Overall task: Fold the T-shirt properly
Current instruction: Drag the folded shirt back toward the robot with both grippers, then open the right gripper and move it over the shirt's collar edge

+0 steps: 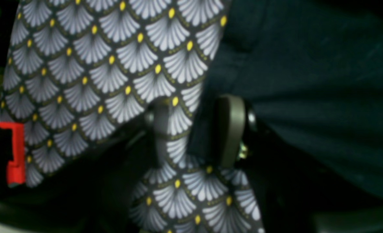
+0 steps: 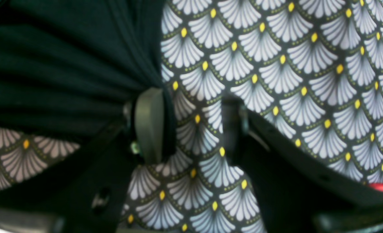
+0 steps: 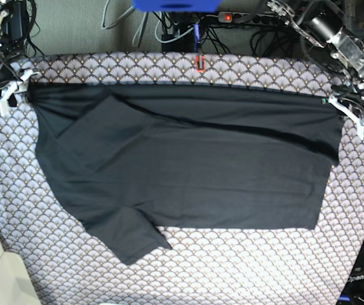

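Observation:
The black T-shirt (image 3: 188, 171) lies spread out on the patterned table, its upper edge folded down into a long band and one sleeve pointing toward the front left. At the band's right end sits my left gripper (image 3: 354, 113). In the left wrist view the left gripper (image 1: 194, 129) stands open, with the T-shirt (image 1: 308, 81) edge resting against one finger (image 1: 230, 129). My right gripper (image 3: 9, 95) is at the band's left end. The right wrist view shows the right gripper (image 2: 189, 126) open too, the T-shirt (image 2: 49, 64) hem draped beside one finger (image 2: 149, 126).
A fan-patterned cloth (image 3: 232, 267) covers the table. A red clip (image 1: 15, 152) sits at the table's edge, and a red marker (image 3: 200, 62) shows at the back edge. Cables and a power strip (image 3: 239, 18) lie behind the table.

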